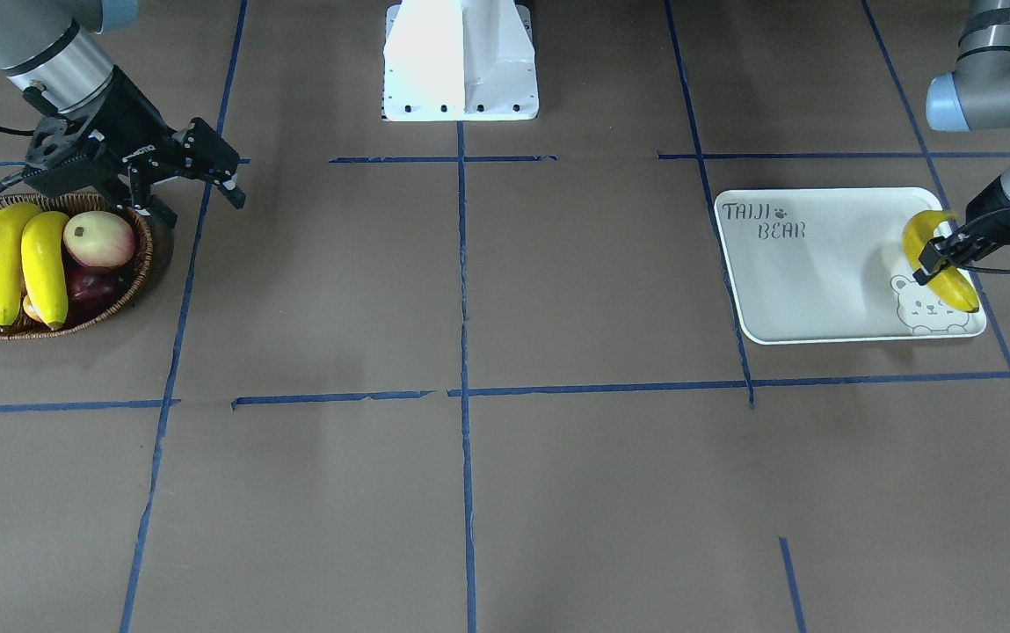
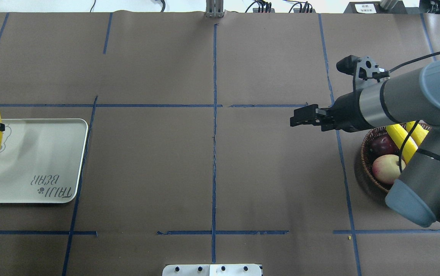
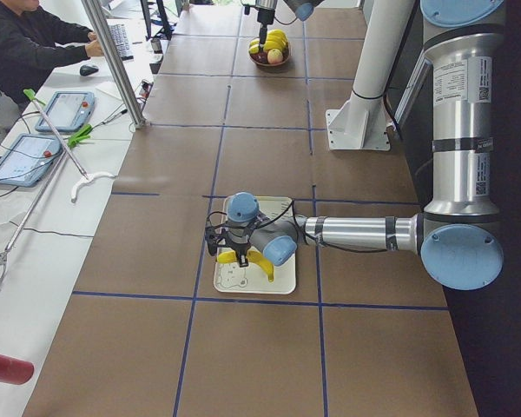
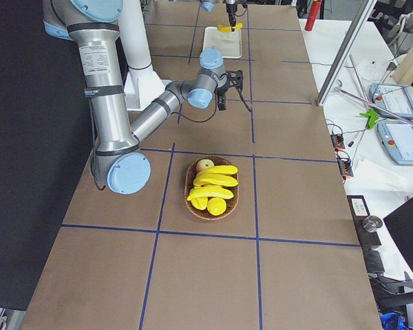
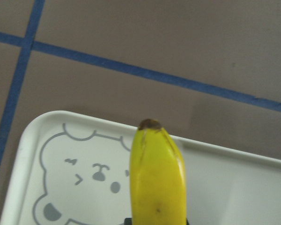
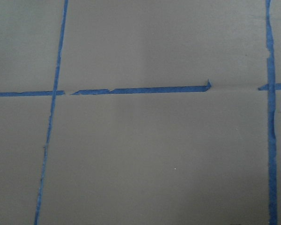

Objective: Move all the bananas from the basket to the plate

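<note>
My left gripper (image 1: 940, 259) is shut on one yellow banana (image 1: 960, 292) and holds it over the bear-face end of the white plate (image 1: 821, 281). I cannot tell if the banana touches the plate. The left wrist view shows the banana's dark tip (image 5: 150, 124) above the bear drawing. Three bananas (image 1: 3, 259) lie side by side in the brown wicker basket (image 1: 142, 264). My right gripper (image 1: 203, 207) is open and empty, just beside the basket toward the table's middle. It also shows in the overhead view (image 2: 294, 117).
A pale red apple (image 1: 98, 237) and a dark red fruit (image 1: 91, 286) lie in the basket with the bananas. The white robot base (image 1: 461, 61) stands at the table's edge. Blue tape lines cross the brown table between basket and plate.
</note>
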